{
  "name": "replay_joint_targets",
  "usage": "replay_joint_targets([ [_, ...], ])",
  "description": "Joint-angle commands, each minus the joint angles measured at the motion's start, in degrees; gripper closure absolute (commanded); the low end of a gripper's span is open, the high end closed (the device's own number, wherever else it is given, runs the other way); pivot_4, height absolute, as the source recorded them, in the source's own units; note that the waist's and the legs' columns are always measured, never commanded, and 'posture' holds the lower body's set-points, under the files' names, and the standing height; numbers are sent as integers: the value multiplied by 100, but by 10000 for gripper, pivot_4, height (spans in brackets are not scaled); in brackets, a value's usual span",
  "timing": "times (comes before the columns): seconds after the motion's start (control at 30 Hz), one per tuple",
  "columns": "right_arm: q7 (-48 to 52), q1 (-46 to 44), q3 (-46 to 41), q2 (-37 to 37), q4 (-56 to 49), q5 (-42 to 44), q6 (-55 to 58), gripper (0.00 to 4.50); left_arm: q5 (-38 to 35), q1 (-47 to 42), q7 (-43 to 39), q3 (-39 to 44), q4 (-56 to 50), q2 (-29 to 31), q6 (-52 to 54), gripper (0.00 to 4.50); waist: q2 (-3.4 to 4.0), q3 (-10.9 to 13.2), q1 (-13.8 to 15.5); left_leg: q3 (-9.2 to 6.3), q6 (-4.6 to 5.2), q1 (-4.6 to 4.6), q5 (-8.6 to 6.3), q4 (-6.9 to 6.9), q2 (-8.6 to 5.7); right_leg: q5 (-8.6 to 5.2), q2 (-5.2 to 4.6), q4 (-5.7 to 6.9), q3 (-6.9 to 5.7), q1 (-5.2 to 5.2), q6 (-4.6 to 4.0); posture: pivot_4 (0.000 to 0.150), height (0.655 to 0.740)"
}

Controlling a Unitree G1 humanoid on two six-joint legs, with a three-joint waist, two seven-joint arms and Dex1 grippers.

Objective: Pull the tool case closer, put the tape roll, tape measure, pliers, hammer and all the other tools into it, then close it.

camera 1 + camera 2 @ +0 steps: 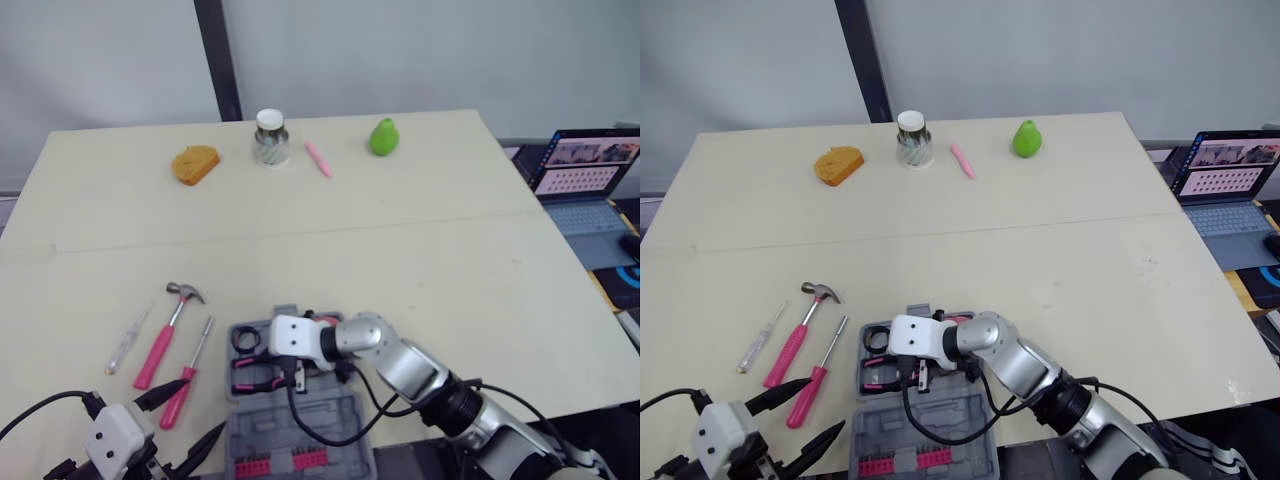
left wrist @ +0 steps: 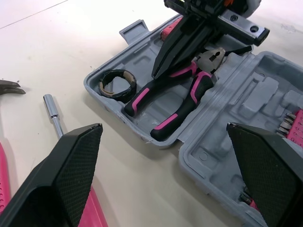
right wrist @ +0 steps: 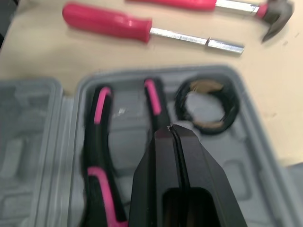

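The grey tool case lies open at the table's near edge. A black tape roll and pink-and-black pliers rest in its far half. My right gripper hangs shut just above the pliers, holding nothing. My left gripper is open, low beside the case's left side. A pink-handled hammer, a pink-handled driver and a small clear screwdriver lie on the table left of the case. A pink-red item at the case's far edge is mostly hidden by the right wrist.
At the far side of the table stand an orange sponge-like piece, a jar, a pink pen and a green pear. A laptop sits off the right edge. Pink bits sit in the case's near half.
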Motion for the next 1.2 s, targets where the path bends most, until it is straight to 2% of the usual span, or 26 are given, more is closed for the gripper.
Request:
replay_joint_targets([
  [0.03, -1, 69, 95, 25, 59, -191, -137, 44694, 9, 64, 10, 27, -173, 32, -39, 0, 0, 0, 5, -1, 0, 1, 0, 0, 0, 0, 0, -1, 0, 0, 0, 1500, 7400],
  [0.47, 64, 159, 451, -201, 449, -961, -196, 44694, 50, 28, 22, 34, -138, 41, -43, 0, -1, -6, 9, -1, -1, 9, -1, 0, 2, 0, 0, -1, 0, 4, 0, 1500, 7400],
  [0.77, 88, 288, 308, -92, 583, -856, -220, 44694, 116, -85, 37, -24, -62, 66, -34, 0, 16, -52, 11, -1, -2, 19, -1, -1, 3, -1, 0, -1, 0, 11, -2, 1500, 7400],
  [0.87, 264, 361, -164, 24, 261, -266, -399, 44694, 152, -255, 67, -103, 2, 100, 28, 0, 19, -55, 26, -1, -2, 19, -2, -2, 3, -1, 0, -1, 0, 12, -3, 1500, 7400],
  [1.0, 555, 490, -1189, -229, -522, 630, -297, 44694, 14, -707, 77, -129, 222, 308, 416, 0, 23, -48, 59, -3, -1, 10, -2, -2, 2, -1, 0, -2, 0, 9, -3, 1500, 7400],
  [1.1, 741, 700, -1963, -706, -1228, 1304, 140, 44694, -134, -1081, 58, -9, 475, 516, 765, 0, 26, -45, 54, -3, 0, 5, -2, -1, 1, 0, 0, -1, 0, 6, -3, 1500, 7400],
  [1.2, 1172, 1315, -2781, -1694, -1899, 1868, 373, 44694, -179, -1411, -133, -1, 914, 831, 1023, 0, 26, -46, 85, -7, -1, 6, -2, -3, 2, 0, 0, -2, -6, 6, -3, 1500, 7400],
])
